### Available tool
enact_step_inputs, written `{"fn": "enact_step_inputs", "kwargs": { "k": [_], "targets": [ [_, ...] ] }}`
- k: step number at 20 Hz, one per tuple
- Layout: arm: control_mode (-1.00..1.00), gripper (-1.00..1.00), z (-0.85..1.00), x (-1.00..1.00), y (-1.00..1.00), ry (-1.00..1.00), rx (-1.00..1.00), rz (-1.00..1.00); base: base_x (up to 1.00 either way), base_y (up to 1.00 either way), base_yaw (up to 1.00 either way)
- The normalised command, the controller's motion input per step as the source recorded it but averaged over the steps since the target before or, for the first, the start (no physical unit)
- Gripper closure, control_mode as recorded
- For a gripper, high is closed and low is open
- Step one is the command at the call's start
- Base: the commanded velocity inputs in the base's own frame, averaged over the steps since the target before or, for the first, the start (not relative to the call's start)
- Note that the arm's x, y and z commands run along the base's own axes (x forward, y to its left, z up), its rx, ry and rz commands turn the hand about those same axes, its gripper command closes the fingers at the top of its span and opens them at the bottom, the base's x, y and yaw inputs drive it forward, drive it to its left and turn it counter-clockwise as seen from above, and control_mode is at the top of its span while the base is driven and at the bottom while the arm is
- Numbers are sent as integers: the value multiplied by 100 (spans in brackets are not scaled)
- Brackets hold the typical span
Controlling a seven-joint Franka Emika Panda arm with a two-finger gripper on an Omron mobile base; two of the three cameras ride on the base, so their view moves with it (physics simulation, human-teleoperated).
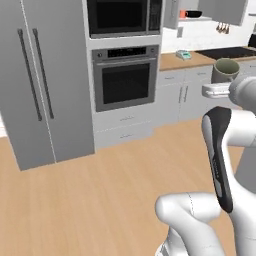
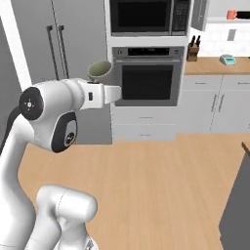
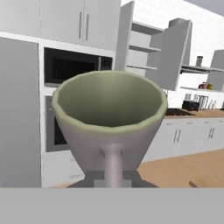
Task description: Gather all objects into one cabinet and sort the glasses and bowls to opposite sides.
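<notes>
grey-green cup [image 3: 109, 118] sits upright in the gripper [image 3: 113, 175], whose fingers are clamped on its side handle; it is carried in the air, mouth up, out in the middle of the kitchen, level with the wall oven [image 1: 125, 77]. no brand, label or writing can be read on the cup or on any appliance. pale wood planks make the floor [image 1: 100, 185]. a microwave [image 1: 124, 16] is stacked above the oven, with a tall grey fridge [image 1: 40, 80] on its left and white drawers below. a wood counter [image 2: 215, 66] runs right of the oven, carrying a knife block [image 2: 194, 51] and a small scale [image 2: 227, 59]. wall cabinets [image 3: 151, 50] stand open above it, white shelves showing, small items on them too far off to tell.
</notes>
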Motion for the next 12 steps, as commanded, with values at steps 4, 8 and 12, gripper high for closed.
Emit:
{"fn": "enact_step_inputs", "kwargs": {
  "k": [4, 8, 12],
  "targets": [
    [100, 100, 0, 0, 0, 0, 0, 0, 100, -39, -35],
    [100, 100, 0, 0, 0, 0, 0, 0, 100, 8, -29],
    [100, 100, 0, 0, 0, 0, 0, 0, 100, 62, -26]
  ]
}}
